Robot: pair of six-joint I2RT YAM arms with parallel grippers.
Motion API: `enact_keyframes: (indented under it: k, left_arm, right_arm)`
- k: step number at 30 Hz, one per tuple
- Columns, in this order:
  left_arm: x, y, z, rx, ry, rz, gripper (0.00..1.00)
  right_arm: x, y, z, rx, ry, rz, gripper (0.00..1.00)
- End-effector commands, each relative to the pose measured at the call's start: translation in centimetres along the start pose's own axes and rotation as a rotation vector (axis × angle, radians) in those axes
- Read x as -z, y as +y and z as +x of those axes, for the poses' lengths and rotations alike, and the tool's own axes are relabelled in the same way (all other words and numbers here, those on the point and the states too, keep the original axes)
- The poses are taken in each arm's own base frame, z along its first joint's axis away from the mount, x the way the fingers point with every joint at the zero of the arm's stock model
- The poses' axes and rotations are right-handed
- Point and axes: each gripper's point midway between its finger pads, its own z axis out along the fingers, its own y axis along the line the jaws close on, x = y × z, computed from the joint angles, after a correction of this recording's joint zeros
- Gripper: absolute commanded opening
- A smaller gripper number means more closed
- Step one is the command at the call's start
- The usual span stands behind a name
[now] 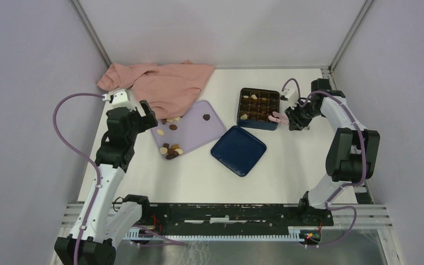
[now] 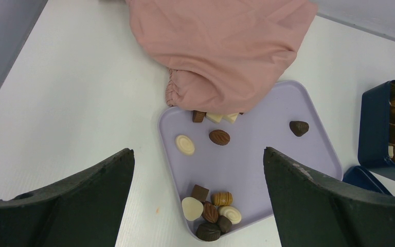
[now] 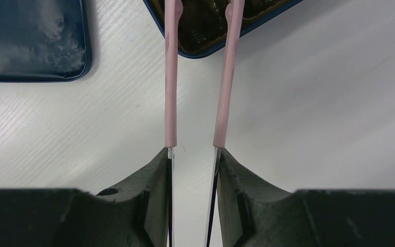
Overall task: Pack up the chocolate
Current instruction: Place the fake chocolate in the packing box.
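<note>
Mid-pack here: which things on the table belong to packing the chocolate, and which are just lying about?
Part of the job:
- chocolates on the lilac tray
- blue box with its grid insert
- pink tongs, clamped in the right fingers

Just lying about:
- pink cloth, overlapping the tray's far edge
- blue lid, flat near the box; probably not needed until the end

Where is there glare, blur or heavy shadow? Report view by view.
Top external: even, soft light, chocolates too small for detail. Left wrist: chocolates crisp, left gripper's fingers dark, underexposed. Right wrist: cloudy glare on the blue lid, box interior murky, pink tweezers sharp.
</note>
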Motion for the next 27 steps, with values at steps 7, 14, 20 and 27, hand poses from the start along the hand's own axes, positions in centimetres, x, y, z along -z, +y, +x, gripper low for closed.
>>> enact_keyframes:
  k: [7,14,20,27]
  left_arm:
    - [0.3,-0.1,-1.3,-0.046,-0.052,0.022,1.00]
    - [0.3,-0.1,-1.3,-0.045,-0.053,0.022,1.00]
    - [0.3,-0.1,-1.3,-0.044,-0.054,0.022,1.00]
    - [0.4,-0.2,-1.3,-0.042,-0.055,0.027,1.00]
  right_arm:
    - [0.4,-0.2,-0.7,0.019,-0.025,0.003,0.40]
    - [2.3,-0.2,-2.8,0.025,-0.105,0.030,0.38]
    - [4.4,-0.7,-4.3,-0.004,-0.214,0.093,0.36]
    - [6.3,-2.6,-3.7,-0.162,-0.388,0.243,0.36]
